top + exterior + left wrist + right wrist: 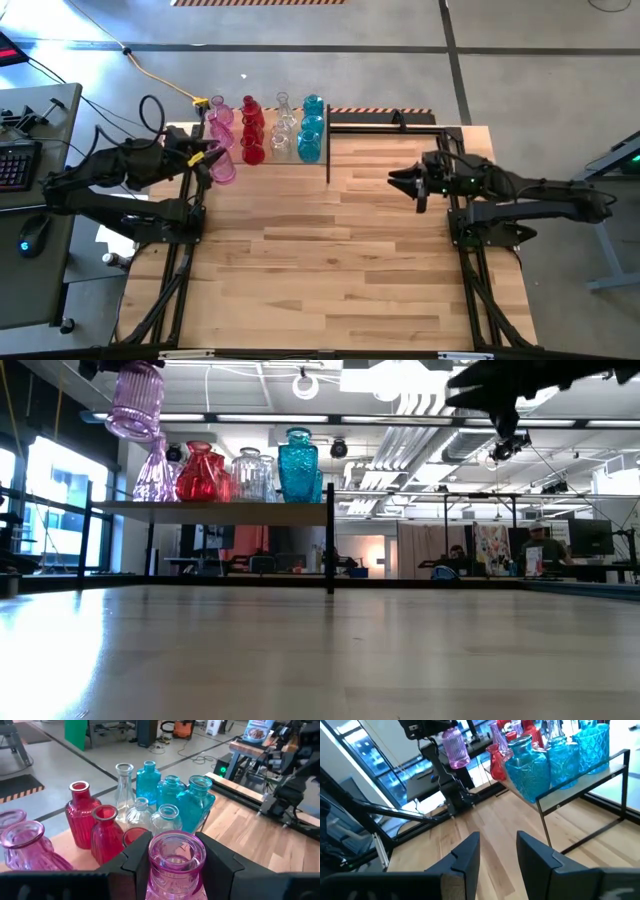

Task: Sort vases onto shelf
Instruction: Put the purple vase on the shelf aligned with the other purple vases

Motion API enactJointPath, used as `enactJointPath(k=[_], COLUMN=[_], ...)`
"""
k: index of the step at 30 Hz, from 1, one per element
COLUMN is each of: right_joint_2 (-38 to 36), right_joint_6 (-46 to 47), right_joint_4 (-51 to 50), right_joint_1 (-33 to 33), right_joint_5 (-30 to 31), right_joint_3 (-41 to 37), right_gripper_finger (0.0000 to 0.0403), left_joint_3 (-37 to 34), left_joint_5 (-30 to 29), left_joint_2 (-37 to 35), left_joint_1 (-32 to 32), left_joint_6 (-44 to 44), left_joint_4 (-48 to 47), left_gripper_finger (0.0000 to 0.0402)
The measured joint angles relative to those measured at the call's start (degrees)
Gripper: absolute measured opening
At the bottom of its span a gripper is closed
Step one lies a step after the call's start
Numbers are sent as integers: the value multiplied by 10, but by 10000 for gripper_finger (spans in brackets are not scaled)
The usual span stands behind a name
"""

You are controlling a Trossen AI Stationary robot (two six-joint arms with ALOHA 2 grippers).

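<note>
Holding a pink vase [176,860] by its neck with the left gripper [175,862], fingers closed on both sides of it. Hanging up in the air, just beside the near left end of the shelf [225,507]. Standing on the shelf in rows: more pink vases [221,117], red vases [251,120], clear vases [283,122], blue vases [312,125]. Waiting well apart over the table [330,250], the right gripper [497,852], fingers a little open, holding nothing.

Shelf [322,160] crowded w/ vases [283,130].
</note>
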Motion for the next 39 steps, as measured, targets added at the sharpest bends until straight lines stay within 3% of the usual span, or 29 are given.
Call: enactJointPath(k=[8,19,31,39], right_joint_2=[-41,-61,-61,-60], right_joint_6=[5,-58,-47,-83], right_joint_4=[125,222,393,367], right_joint_1=[0,0,0,0], right_joint_5=[0,-34,-43,-43], right_joint_3=[-127,-211,-337,-344], right_gripper_finger=[110,110,110,110], left_joint_3=[0,0,0,0], left_joint_5=[-15,-25,-28,-34], left_joint_2=[-16,-25,-25,-25], left_joint_1=[0,0,0,0], left_joint_6=[-4,-4,-14,-28], left_joint_4=[-19,-26,-26,-26], left_gripper_finger=[124,124,124,124])
